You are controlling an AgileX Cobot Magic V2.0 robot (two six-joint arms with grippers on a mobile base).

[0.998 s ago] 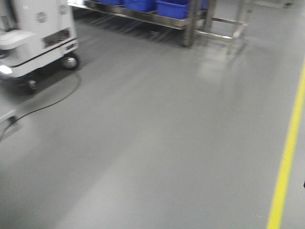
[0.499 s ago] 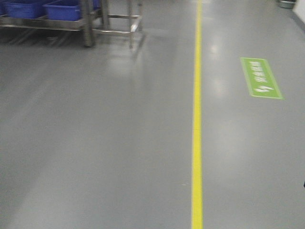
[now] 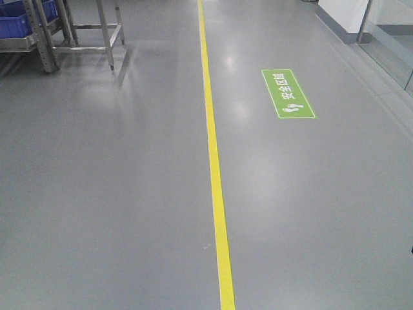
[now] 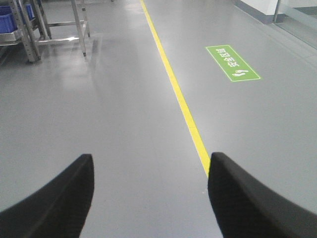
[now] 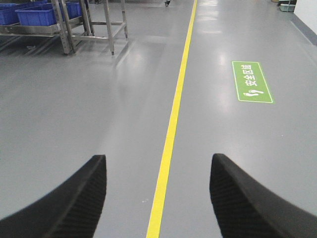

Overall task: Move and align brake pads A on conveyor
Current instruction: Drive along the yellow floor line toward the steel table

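Brake pads A, any sign of them? Mei asks.

None, Tom says. Neither the pads nor the conveyor shows in any view, so I cannot tell where they lie. All three cameras show grey floor with the yellow line [image 3: 213, 161] running straight ahead.

And the arms?

The left gripper [image 4: 151, 171] has its jaws spread wide with nothing between them. The right gripper [image 5: 158, 171] is the same: wide apart, empty. Both look out low over the floor.

So the step in hand is driving, I'd judge, not handling.

Agreed. To do it well, I'd hold the base parallel to the yellow line and turn gently, so the conveyor comes into view square-on. The jaws can be left wide, ready for a flat pad.

Room to move?

Plenty. Left of the yellow line the floor is open up to the steel rack [image 3: 45, 39] with its blue bins [image 3: 11, 26], far off to that side. Right of the line lies a green floor sign [image 3: 288, 93], flat and no obstacle. Beyond it, far right of the line, a white wall [image 3: 339, 13] closes that side. The rack legs and that wall are the edges to keep off.
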